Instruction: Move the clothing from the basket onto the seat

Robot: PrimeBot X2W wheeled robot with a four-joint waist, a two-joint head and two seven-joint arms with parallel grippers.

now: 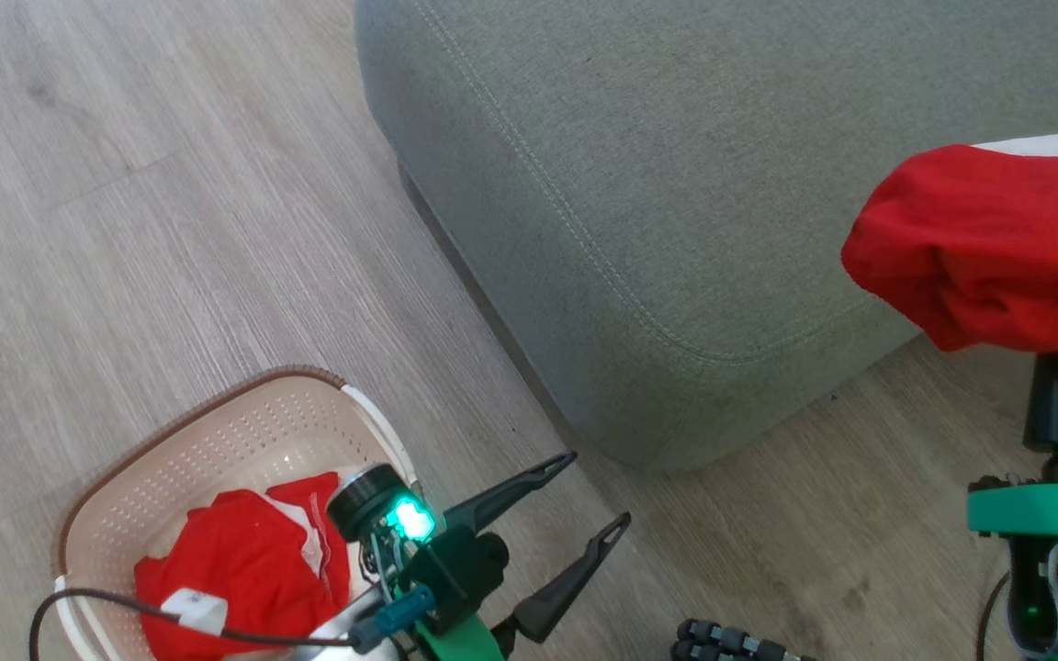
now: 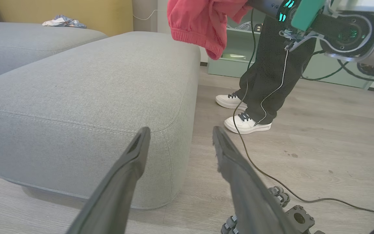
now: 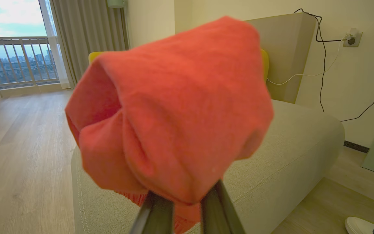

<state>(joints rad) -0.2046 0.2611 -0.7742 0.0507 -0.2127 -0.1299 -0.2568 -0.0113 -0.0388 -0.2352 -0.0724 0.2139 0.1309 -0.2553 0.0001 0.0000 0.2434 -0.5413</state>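
The grey seat [image 1: 676,184] fills the upper middle of the head view. At its right edge hangs a red piece of clothing [image 1: 988,257] with a white part, bunched and lifted above the cushion. My right gripper [image 3: 185,198] is shut on this clothing [image 3: 170,107], with the seat [image 3: 287,146] behind and below it. The cream basket [image 1: 217,431] sits on the floor at lower left and holds red clothing with a white panel [image 1: 244,569]. My left gripper [image 1: 598,487] stands open and empty beside the basket, pointing at the seat's corner [image 2: 76,91]; its fingertips [image 2: 144,133] are well apart.
A person in dark trousers and white shoes [image 2: 245,123] stands on the wooden floor beyond the seat's far end. A thin cable [image 2: 271,178] trails across the floor. My base's rollers [image 1: 722,638] show at the bottom. A pale green shelf [image 2: 235,55] stands behind.
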